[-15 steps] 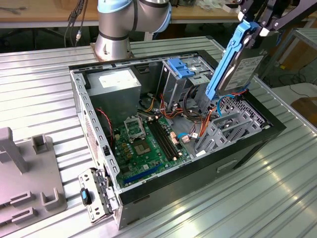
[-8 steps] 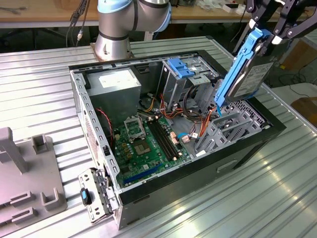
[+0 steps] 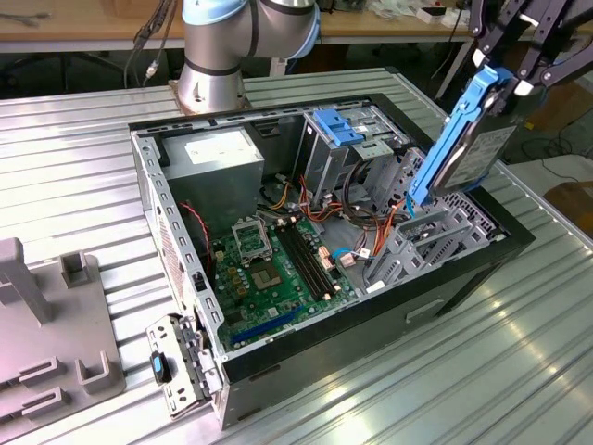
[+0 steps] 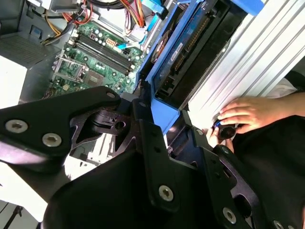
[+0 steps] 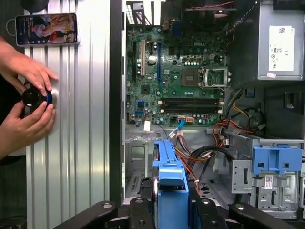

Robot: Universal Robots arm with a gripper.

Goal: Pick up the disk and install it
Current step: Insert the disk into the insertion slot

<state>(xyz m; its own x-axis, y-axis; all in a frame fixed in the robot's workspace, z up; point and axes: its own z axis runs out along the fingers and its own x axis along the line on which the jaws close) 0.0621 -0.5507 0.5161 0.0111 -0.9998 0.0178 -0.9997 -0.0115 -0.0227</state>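
The hand (image 3: pixel 501 76) was clamped tight on the top end of the disk (image 3: pixel 468 148). The disk hung tilted in the air, blue carrier edge facing the open case (image 3: pixel 176 250). Its lower end sat right over the grey drive cage (image 3: pixel 417 246) at the exterior view's right. Whether it touched the cage, I could not tell. It was well clear of the ribbed surface (image 3: pixel 83 167).

In the first wrist view the disk (image 5: pixel 170 183) ran out edge-on from the hand (image 5: pixel 171 214). The motherboard (image 5: pixel 176 76) lay beyond it, and the blue latch (image 5: pixel 276 160) sat on its metal bay. In the second wrist view the disk (image 4: pixel 190 47) showed its dark inner face.

Outside the case, a person (image 5: pixel 26 129) held a round knob (image 5: pixel 34 98) on the surface, near a phone (image 5: pixel 46 29).
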